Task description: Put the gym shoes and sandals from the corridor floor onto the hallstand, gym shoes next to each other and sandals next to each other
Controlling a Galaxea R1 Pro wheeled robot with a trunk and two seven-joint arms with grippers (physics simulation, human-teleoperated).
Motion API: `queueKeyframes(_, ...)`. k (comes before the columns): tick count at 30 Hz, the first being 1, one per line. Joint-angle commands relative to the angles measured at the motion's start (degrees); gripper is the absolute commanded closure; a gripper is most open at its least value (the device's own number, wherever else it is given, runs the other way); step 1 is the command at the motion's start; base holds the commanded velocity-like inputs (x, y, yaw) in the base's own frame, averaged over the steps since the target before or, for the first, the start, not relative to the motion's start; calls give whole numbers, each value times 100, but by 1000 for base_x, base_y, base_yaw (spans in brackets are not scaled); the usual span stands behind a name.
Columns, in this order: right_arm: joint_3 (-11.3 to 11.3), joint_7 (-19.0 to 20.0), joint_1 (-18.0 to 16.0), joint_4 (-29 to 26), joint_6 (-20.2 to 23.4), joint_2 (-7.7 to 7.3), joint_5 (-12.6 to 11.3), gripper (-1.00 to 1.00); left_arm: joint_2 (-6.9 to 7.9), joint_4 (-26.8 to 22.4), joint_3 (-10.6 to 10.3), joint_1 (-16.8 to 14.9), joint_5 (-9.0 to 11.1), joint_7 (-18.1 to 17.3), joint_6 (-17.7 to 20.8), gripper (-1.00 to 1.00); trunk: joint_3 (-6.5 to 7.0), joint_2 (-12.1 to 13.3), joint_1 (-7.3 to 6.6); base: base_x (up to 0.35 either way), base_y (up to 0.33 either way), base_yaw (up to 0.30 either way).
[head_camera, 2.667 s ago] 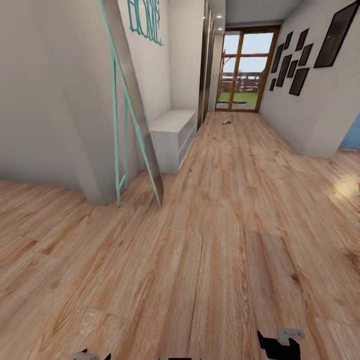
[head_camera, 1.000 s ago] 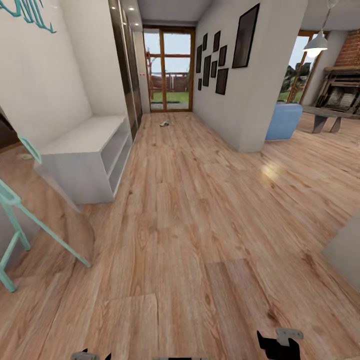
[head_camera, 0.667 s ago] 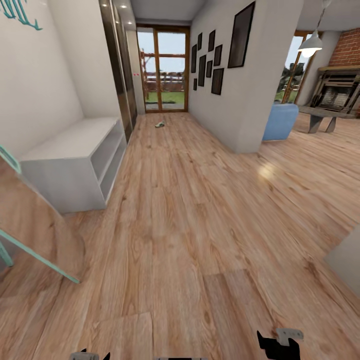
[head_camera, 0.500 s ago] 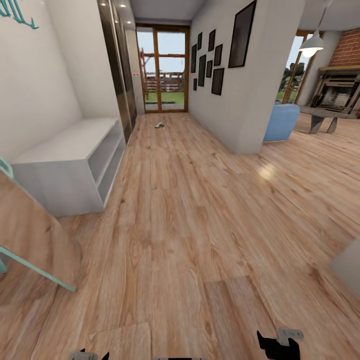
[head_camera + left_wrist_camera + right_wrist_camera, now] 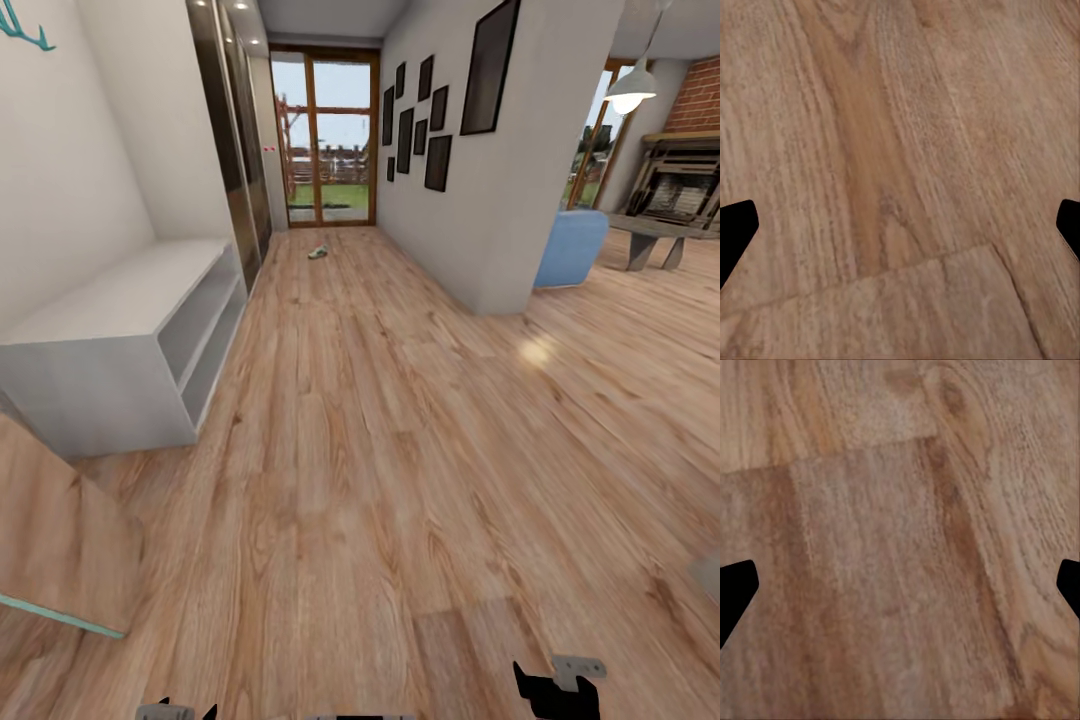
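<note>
The corridor floor (image 5: pixel 380 450) of light wood planks runs ahead to a glass door. The hallstand (image 5: pixel 130 300), a pale grey-white bench with two open shelves, stands against the left wall with nothing on its top. Far down the corridor a small pale shoe with green (image 5: pixel 318 252) lies on the floor, too distant to tell more; it looks like a gym shoe. The sandals are out of view. My left gripper (image 5: pixel 900 229) and right gripper (image 5: pixel 900 589) hang open over bare planks, holding nothing. Their tops peek in at the head view's lower edge (image 5: pixel 557 688).
A leaning mirror with a teal frame (image 5: pixel 60 560) stands near left. Dark wardrobe doors (image 5: pixel 235 150) follow the hallstand. A wall corner with picture frames (image 5: pixel 495 200) bounds the corridor's right side. Beyond it are a blue armchair (image 5: pixel 572 245) and a fireplace (image 5: pixel 680 180).
The camera has turned right and rolled forward. The hallstand now looms larger at the left and the mirror has slid toward the frame's corner. Both grippers keep their pose.
</note>
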Motion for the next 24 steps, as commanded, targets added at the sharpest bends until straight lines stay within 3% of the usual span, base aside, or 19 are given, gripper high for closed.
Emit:
queueKeyframes(1,-7,38,-3,6,-19,-1,-54,-100,-3,5,26,-4,11,-49,-3,-100,-5,-2,2,339,0,0)
queueKeyframes(24,-6,31,-3,6,-11,1,-53,-100,-16,14,10,-4,-17,-49,-3,-100,-5,-2,2,339,0,0)
